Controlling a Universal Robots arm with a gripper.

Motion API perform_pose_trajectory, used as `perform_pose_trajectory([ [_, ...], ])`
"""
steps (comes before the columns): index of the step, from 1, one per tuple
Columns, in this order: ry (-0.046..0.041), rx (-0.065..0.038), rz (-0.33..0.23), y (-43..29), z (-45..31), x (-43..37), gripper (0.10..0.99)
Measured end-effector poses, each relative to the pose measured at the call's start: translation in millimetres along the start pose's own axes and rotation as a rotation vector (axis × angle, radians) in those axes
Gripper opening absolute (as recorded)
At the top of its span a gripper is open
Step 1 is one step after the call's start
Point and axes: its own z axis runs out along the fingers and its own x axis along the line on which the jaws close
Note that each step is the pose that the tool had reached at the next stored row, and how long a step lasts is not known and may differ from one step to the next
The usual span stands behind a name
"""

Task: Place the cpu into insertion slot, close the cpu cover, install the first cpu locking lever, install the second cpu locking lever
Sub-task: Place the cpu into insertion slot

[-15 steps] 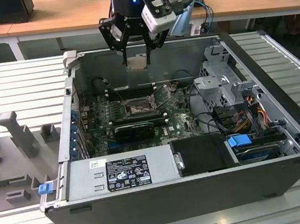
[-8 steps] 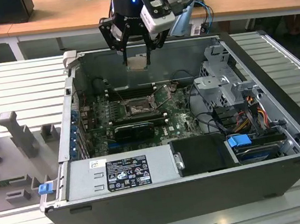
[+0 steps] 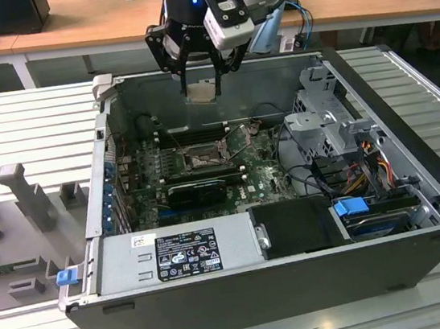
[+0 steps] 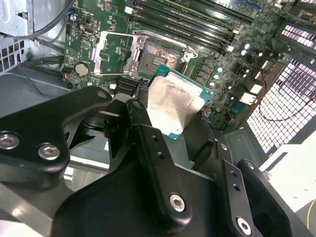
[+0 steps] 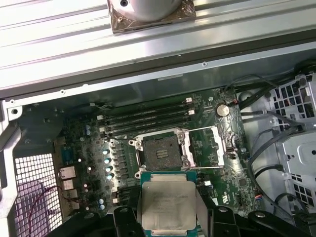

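- The gripper [image 5: 167, 219] is pinching the cpu [image 5: 167, 206] by two opposite edges, one black finger [image 5: 123, 217] on each side, so it is pressed together on the chip rather than spread.
- The cpu is sitting flat between the fingers with its silver-grey face turned up toward the wrist cameras and a green rim showing around it; in the second wrist view the cpu [image 4: 173, 103] is hanging clear of the board, touching nothing but the fingers.
- In the exterior view the gripper [image 3: 202, 90] is hovering high over the open computer case [image 3: 245, 291], well above the board, with the cpu [image 3: 201, 93] at its tip.
- Below the gripper and slightly ahead of the chip, the insertion slot [image 5: 160, 150] is lying bare, its pin field uncovered.
- Just beside the slot, away from the tool, the cpu cover [image 5: 212, 143] is lying swung open against the green circuit board [image 5: 89, 148].
- Farther beyond the slot, the long black memory slots [image 5: 148, 118] are running along the board.
- By this showing the task is only beginning: the chip is picked up but not seated, the cover is not closed, and both lever steps are judged to be outstanding.
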Motion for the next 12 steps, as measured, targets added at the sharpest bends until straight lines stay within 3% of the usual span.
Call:
perform_pose_trajectory([
  [7, -0.0095, -0.002, 0.106, -0.3, 2.7, -0.1, 0.529],
  [12, -0.0107, 0.001, 0.11, -0.8, 9.2, -0.2, 0.529],
])
